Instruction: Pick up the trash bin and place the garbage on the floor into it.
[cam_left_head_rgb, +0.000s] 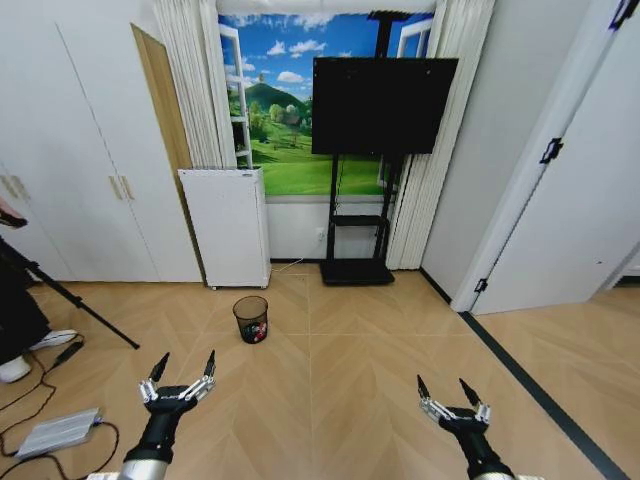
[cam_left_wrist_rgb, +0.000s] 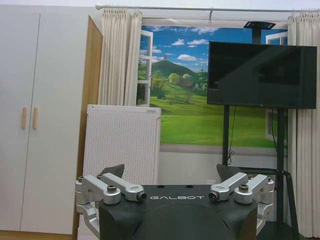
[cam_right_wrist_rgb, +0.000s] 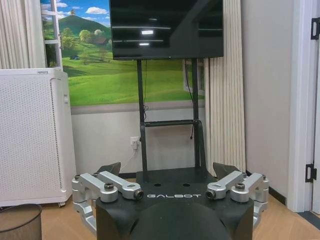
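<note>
Room w/ light tan herringbone parquet floor (cam_left_head_rgb: 360, 400), dark strip (cam_left_head_rgb: 535, 385) running along its right side toward the white door (cam_left_head_rgb: 590, 200). Trash bin (cam_left_head_rgb: 251, 319), small black wire-mesh, stands upright on the floor near the back wall, just in front of and a bit right of the tall white perforated appliance (cam_left_head_rgb: 230, 225); something red-and-white shows low inside the mesh, can't tell what exactly. Bin rim also peeks in at the corner of the right wrist view (cam_right_wrist_rgb: 19, 220), beside the appliance base. Back wall: landscape mural w/ green hills and blue sky (cam_left_head_rgb: 280, 110), cream curtains either side, black TV (cam_left_head_rgb: 382, 105) on a black rolling stand, stand base on the floor right of the bin. White wardrobe doors (cam_left_head_rgb: 70, 160) w/ small wooden handles on the left; a tripod leg, cables and a flat grey device lie on the floor at far left. Left gripper (cam_left_head_rgb: 183, 368) hangs low at front left over bare floor, fingers spread apart, holding nothing, well apart from the bin. Right gripper (cam_left_head_rgb: 447, 388) hangs low at front right, fingers likewise spread, nothing between them. Both point fwd toward the back wall.
</note>
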